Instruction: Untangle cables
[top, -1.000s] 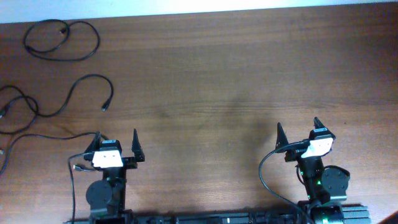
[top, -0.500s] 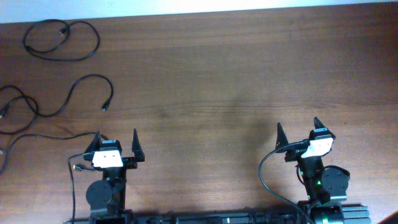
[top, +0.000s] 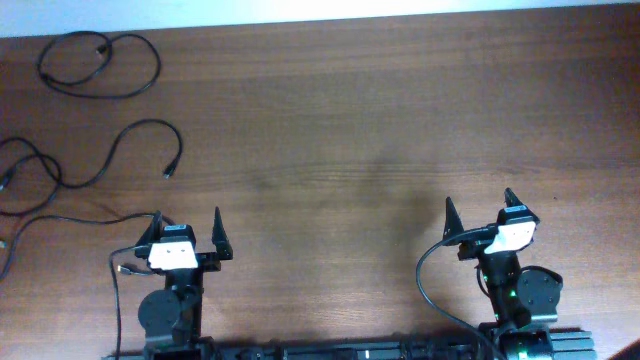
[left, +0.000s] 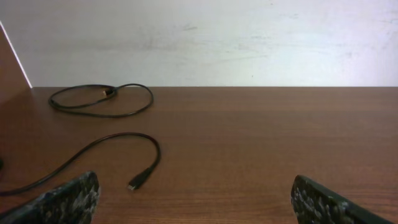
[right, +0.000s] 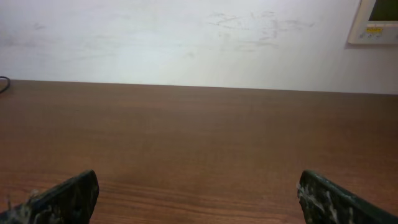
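Three thin black cables lie apart at the table's left side. One forms a loose loop (top: 98, 64) at the far left corner and shows in the left wrist view (left: 101, 99). A second curving strand (top: 130, 140) ends in a small plug (left: 138, 182) ahead of my left gripper. A third strand (top: 40, 222) runs off the left edge. My left gripper (top: 187, 226) is open and empty near the front edge, behind the plug. My right gripper (top: 478, 208) is open and empty at the front right, far from the cables.
The brown wooden table (top: 380, 130) ends at a white wall (left: 205, 37) at the back. A thick black wire (top: 430, 290) loops from the right arm's base. A thin wire (top: 122, 262) hangs by the left arm.
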